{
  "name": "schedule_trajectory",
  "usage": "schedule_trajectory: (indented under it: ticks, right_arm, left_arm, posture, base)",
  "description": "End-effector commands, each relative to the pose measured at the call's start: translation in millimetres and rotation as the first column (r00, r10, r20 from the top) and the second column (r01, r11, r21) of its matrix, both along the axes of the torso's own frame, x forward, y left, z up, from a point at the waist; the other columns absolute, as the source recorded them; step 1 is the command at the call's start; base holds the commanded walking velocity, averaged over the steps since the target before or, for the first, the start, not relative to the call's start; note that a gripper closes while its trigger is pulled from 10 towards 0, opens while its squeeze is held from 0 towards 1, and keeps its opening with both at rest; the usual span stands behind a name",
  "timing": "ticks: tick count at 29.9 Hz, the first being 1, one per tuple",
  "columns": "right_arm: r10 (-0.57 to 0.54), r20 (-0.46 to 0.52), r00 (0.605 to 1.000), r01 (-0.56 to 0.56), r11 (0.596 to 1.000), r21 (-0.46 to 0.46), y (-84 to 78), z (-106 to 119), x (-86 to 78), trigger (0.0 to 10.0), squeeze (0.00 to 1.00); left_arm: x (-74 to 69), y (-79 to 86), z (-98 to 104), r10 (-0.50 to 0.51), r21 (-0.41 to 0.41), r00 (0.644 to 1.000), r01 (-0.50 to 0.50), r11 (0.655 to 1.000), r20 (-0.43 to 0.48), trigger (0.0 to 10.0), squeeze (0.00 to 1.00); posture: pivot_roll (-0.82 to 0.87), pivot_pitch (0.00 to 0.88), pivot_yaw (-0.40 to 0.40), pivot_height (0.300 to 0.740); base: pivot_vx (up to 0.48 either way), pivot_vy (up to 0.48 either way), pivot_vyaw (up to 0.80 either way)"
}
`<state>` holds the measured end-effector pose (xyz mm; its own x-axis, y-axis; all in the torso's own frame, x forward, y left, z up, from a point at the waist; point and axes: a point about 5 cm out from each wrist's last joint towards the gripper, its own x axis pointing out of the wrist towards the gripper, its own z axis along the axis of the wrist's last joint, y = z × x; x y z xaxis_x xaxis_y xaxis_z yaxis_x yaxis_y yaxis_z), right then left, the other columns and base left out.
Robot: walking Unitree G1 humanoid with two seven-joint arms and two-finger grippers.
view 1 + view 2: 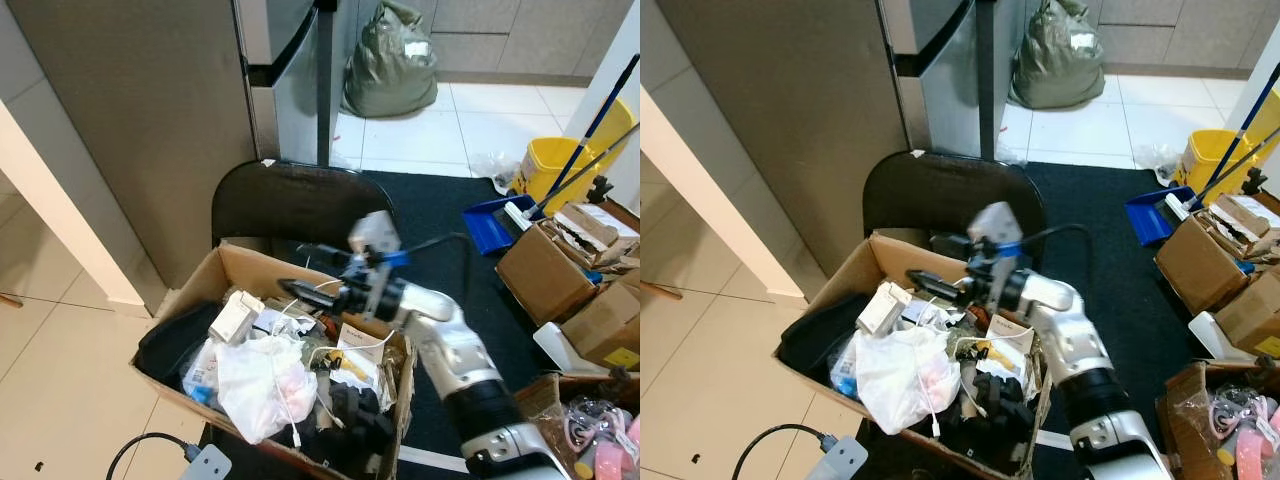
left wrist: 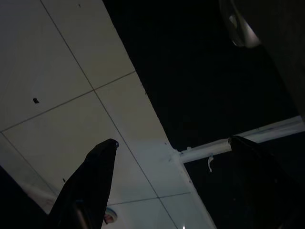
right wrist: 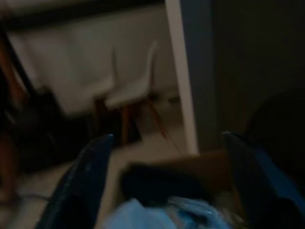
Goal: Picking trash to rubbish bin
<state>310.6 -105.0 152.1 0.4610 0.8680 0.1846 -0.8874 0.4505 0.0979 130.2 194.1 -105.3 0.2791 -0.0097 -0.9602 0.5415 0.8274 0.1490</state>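
Nearest the robot, the left arm's grey camera mount with its black cable hangs above the tiled floor by the near corner of one open cardboard box, which serves as the rubbish bin. The box is heaped with trash: one white plastic bag towards its near edge, one small white carton near its left side, a black bundle at the near right corner and a white paper slip by the right wall.

The right tool reaches in over the box's far right edge, hovering just above the heap with its two black fingers parted and nothing between them; the carton lies just below and left of its tips. In the right wrist view the right tool's fingers stand wide apart over pale blue trash. The left tool hangs over the floor and a dark mat, its fingers spread and empty.

Behind the box stands one black chair. On the right sit two more cardboard boxes. Farther off are one yellow bucket, one blue dustpan and one green sack.
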Motion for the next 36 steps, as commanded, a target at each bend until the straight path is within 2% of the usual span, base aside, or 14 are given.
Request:
schedule_trajectory:
  ticks: [1, 2, 3, 7, 8, 12, 14, 15, 17, 18, 20, 25, 31, 36]
  right_arm:
    - [0.06, -0.017, 0.998, -0.058, 0.996, 0.07, -6.4, 4.7, -6.9, 10.0, 0.46]
    - [0.091, -0.02, 0.996, -0.089, 0.993, 0.083, -8.7, 4.9, -10.9, 10.0, 0.46]
    - [0.128, -0.033, 0.991, -0.125, 0.988, 0.09, -13.4, 2.7, -17.4, 10.0, 0.0]
    - [0.168, -0.056, 0.984, -0.162, 0.982, 0.098, -21.0, -1.4, -25.7, 10.0, 0.0]
    - [0.147, -0.1, 0.984, -0.139, 0.987, 0.081, -31.4, -9.2, -28.8, 10.0, 0.0]
    - [0.089, -0.164, 0.982, -0.083, 0.996, 0.043, -50.3, -21.9, -30.9, 10.0, 0.0]
    - [0.07, -0.186, 0.98, -0.061, 0.997, 0.049, -62.9, -23.7, -34.2, 10.0, 0.0]
    - [0.07, -0.186, 0.98, -0.061, 0.997, 0.049, -62.9, -23.7, -34.2, 10.0, 0.0]
    - [0.049, -0.205, 0.978, -0.038, 0.998, 0.058, -77.1, -23.9, -39.0, 10.0, 0.0]
    - [0.049, -0.205, 0.978, -0.038, 0.998, 0.058, -77.1, -23.9, -39.0, 10.0, 0.0]
    - [0.014, -0.226, 0.974, -0.003, 0.999, 0.051, -94.3, -26.2, -47.0, 10.0, 0.0]
    - [-0.053, -0.27, 0.961, 0.055, 0.998, 0.002, -110.9, -36.4, -52.1, 10.0, 0.0]
    - [-0.081, -0.365, 0.928, 0.041, 0.992, -0.116, -116.5, -59.5, -62.3, 10.0, 0.0]
    - [-0.078, -0.402, 0.912, 0.031, 0.992, -0.121, -115.0, -67.5, -68.5, 10.0, 0.0]
  left_arm:
    - [-11.9, 3.1, -3.1, 0.004, -0.003, 0.999, -0.004, 1.0, -0.04, 10.0, 0.0]
    - [-12.7, 3.5, -3.3, 0.004, -0.002, 0.999, -0.004, 1.0, -0.04, 10.0, 0.0]
    - [-14.0, 4.3, -3.6, 0.006, 0.0, 0.999, -0.006, 1.0, -0.041, 10.0, 0.0]
    - [-16.5, 6.2, -4.0, 0.006, 0.005, 0.999, -0.006, 1.0, -0.043, 10.0, 0.0]
    - [-18.7, 7.1, -4.5, 0.009, 0.01, 0.999, -0.008, 1.0, -0.045, 10.0, 0.0]
    - [-22.6, 3.3, -6.1, 0.008, 0.007, 0.999, -0.007, 1.0, -0.049, 10.0, 0.0]
    - [-24.1, 0.8, -6.9, 0.012, 0.005, 0.999, -0.012, 1.0, -0.053, 10.0, 0.0]
    - [-24.1, 0.8, -6.9, 0.012, 0.005, 0.999, -0.012, 1.0, -0.053, 10.0, 0.0]
    - [-26.0, -0.4, -7.6, 0.006, 0.006, 0.998, -0.006, 1.0, -0.063, 10.0, 0.0]
    - [-26.0, -0.4, -7.6, 0.006, 0.006, 0.998, -0.006, 1.0, -0.063, 10.0, 0.0]
    - [-27.4, 2.0, -7.6, -0.005, 0.015, 0.998, 0.006, 1.0, -0.068, 10.0, 0.0]
    - [-26.9, 7.7, -6.6, -0.012, 0.026, 0.998, 0.014, 1.0, -0.066, 10.0, 0.0]
    - [-25.1, 8.4, -6.0, -0.021, 0.027, 0.998, 0.022, 0.999, -0.063, 10.0, 0.0]
    - [-22.3, 7.0, -5.5, -0.026, 0.025, 0.998, 0.028, 0.999, -0.061, 10.0, 0.0]
  posture:
    - [-0.02, 0.061, 0.066, 0.74]
    - [-0.02, 0.061, 0.066, 0.74]
    - [-0.02, 0.065, 0.068, 0.74]
    - [-0.02, 0.065, 0.068, 0.74]
    - [-0.03, 0.069, 0.067, 0.74]
    - [-0.03, 0.069, 0.064, 0.74]
    - [-0.03, 0.07, 0.065, 0.74]
    - [-0.03, 0.07, 0.065, 0.74]
    - [-0.03, 0.07, 0.065, 0.74]
    - [-0.03, 0.07, 0.065, 0.74]
    - [-0.03, 0.07, 0.065, 0.74]
    - [-0.03, 0.07, 0.065, 0.74]
    - [-0.03, 0.07, 0.065, 0.74]
    - [-0.05, 0.073, 0.071, 0.74]
  base:
    - [0.0, 0.0, 0.0]
    - [0.0, 0.0, 0.0]
    - [0.0, 0.0, 0.0]
    - [0.0, 0.0, 0.0]
    - [0.0, 0.0, 0.0]
    - [0.0, 0.0, 0.0]
    - [0.0, 0.0, 0.0]
    - [0.0, 0.0, 0.0]
    - [-0.129, 0.0, 0.0]
    - [-0.259, 0.0, 0.0]
    - [-0.334, 0.0, 0.0]
    - [-0.415, 0.0, 0.0]
    - [-0.217, 0.0, 0.0]
    - [0.0, 0.0, 0.0]
